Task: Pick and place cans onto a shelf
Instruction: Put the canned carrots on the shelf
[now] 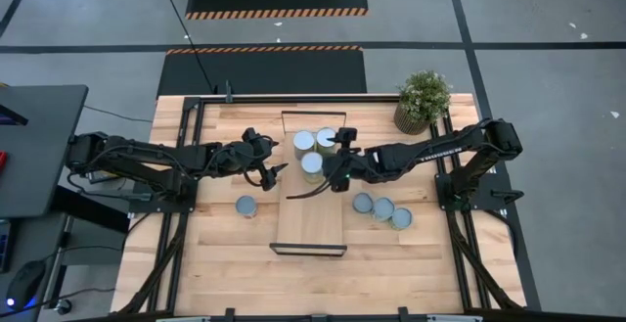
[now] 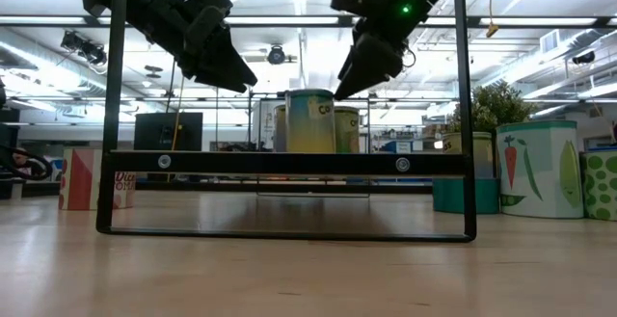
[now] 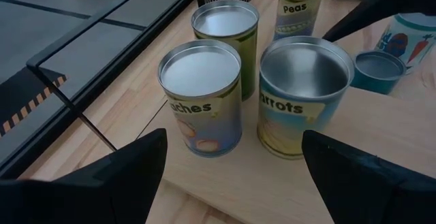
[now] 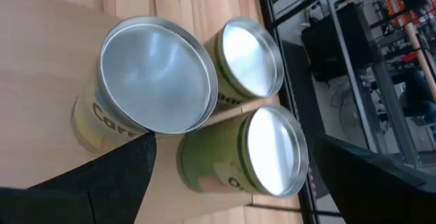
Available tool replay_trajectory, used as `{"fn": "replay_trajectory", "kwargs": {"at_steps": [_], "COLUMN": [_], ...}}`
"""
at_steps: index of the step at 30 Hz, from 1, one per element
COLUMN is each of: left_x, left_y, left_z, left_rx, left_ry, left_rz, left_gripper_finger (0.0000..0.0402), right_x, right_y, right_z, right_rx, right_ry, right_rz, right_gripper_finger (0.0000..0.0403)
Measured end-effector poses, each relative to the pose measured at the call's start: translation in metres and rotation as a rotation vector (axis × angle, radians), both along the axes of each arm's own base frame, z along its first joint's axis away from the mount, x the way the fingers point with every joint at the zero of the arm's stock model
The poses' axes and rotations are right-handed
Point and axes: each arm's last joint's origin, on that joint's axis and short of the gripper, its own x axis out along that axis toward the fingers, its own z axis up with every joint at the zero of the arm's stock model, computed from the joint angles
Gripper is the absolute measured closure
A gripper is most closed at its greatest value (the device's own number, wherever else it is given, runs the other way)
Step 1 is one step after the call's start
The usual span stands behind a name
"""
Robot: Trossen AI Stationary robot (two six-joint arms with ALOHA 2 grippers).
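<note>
Three cans stand upright on the far half of the light-wood shelf (image 1: 311,219): the Carrots can (image 1: 312,164), one (image 1: 304,143) at its far left and one (image 1: 326,137) at its far right. They also show in the left wrist view (image 3: 305,94) and the right wrist view (image 4: 153,81). My left gripper (image 1: 274,173) is open and empty, above the shelf's left edge beside the cans. My right gripper (image 1: 331,177) is open and empty, above the shelf just right of the Carrots can. In the low view both grippers (image 2: 227,66) (image 2: 362,71) hang above can height.
One can (image 1: 246,206) stands on the table left of the shelf; three cans (image 1: 382,208) stand in a row to its right. A potted plant (image 1: 423,99) is at the far right corner. The shelf's near half is bare wood, and its black end frame (image 2: 289,163) crosses the low view.
</note>
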Motion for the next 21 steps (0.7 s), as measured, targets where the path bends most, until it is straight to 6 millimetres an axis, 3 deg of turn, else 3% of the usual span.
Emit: {"fn": "replay_trajectory", "kwargs": {"at_steps": [14, 21], "left_x": [0.000, 0.000], "left_y": [0.000, 0.000], "left_z": [0.000, 0.000], "left_rx": [0.004, 0.001], "left_ry": [0.002, -0.002], "left_rz": [-0.002, -0.001], "left_gripper_finger": [0.0056, 0.0056], "right_x": [0.000, 0.000], "right_y": [-0.010, 0.002], "right_z": [-0.001, -0.003], "right_rx": [0.028, 0.077], "right_ry": [0.012, 0.026], "right_rz": [0.008, 0.068], "right_gripper_finger": [0.0004, 0.0004]}}
